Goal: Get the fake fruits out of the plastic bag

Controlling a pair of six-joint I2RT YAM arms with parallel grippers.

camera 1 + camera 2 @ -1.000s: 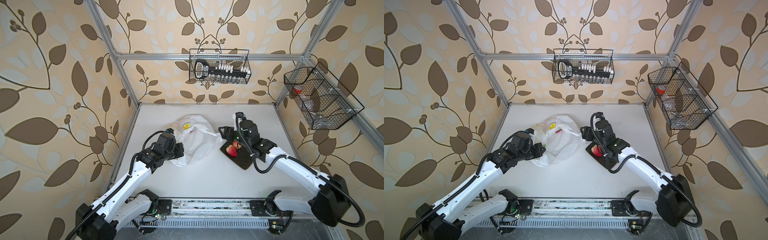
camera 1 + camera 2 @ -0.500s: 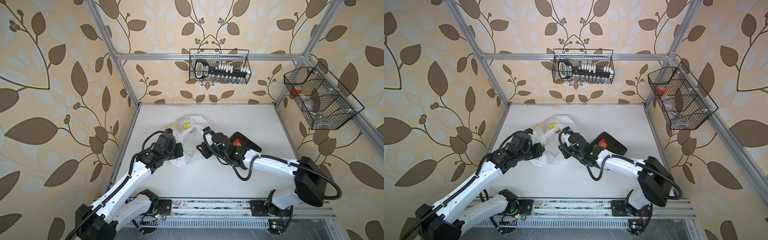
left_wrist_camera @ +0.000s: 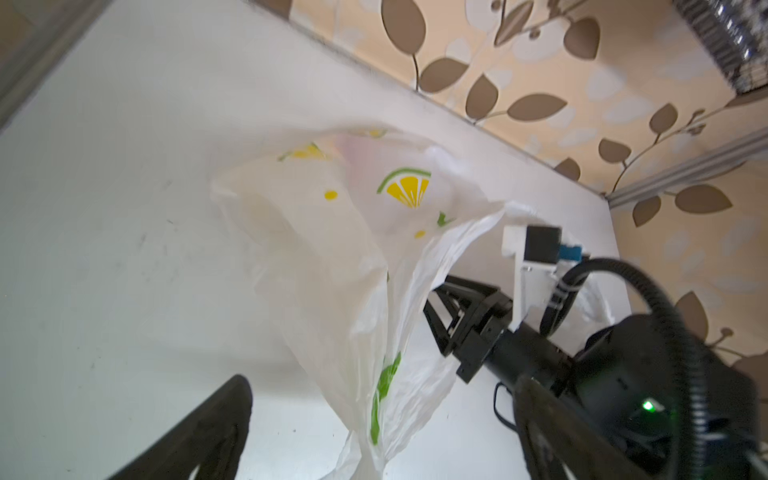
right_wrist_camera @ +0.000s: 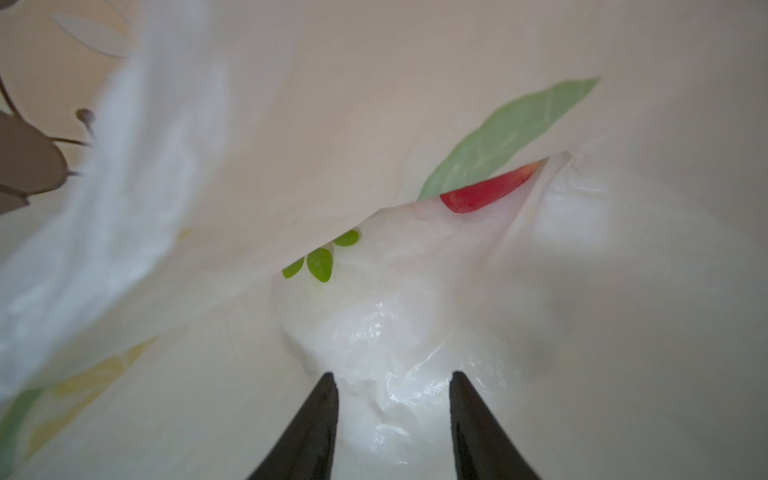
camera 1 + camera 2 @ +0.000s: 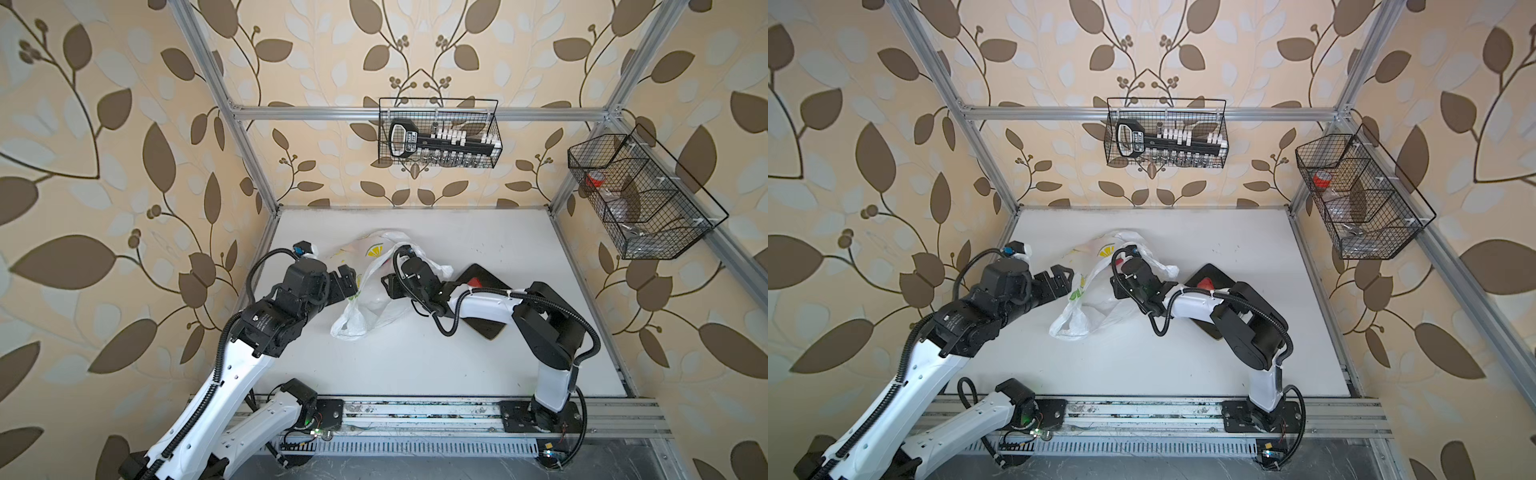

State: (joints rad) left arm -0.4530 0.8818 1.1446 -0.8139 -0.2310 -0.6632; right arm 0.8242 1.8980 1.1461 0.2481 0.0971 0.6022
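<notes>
The plastic bag (image 5: 376, 291) lies crumpled left of the table's middle, white with lemon-slice prints. My left gripper (image 3: 382, 388) stands open beside it. A bag handle (image 3: 374, 440) hangs loose between the wide-apart fingers. My right gripper (image 4: 391, 378) reaches into the bag's mouth, open, with glossy film ahead of its tips. Deeper inside, a red fake fruit (image 4: 486, 191) and small green leaves (image 4: 320, 264) peek from under a fold. In both top views the right fingers show dark against the bag film. Another red fruit (image 5: 1205, 284) rests on the dark plate (image 5: 1214, 270).
The dark plate (image 5: 488, 330) lies right of the bag, partly under my right arm (image 5: 486, 305). A wire basket (image 5: 438, 133) hangs on the back wall and another (image 5: 640, 195) on the right wall. Metal frame posts stand at the table's corners.
My right gripper left the plate, swung left and entered the bag's mouth. My left gripper opened wide and let go of the bag handle, which now hangs loose.
</notes>
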